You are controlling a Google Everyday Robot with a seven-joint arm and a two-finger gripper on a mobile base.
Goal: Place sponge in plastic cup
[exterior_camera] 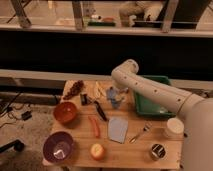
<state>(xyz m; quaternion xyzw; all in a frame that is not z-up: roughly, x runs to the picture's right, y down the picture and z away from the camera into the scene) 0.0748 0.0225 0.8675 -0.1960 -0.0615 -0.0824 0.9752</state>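
Over a crowded wooden table (pixel 125 157), my gripper (pixel 116 96) hangs low above the far middle of the boards, just left of the green tray (pixel 150 107) (whether it is open or clamped on anything, I cannot tell). The blue-grey sponge (pixel 118 129) lies flat nearer the front, between a red-orange vegetable (pixel 94 126) and a fork (pixel 141 132). The off-white plastic cup (pixel 174 127) stands at the right edge, well apart from the sponge, with the steel cup (pixel 158 151) just in front of it.
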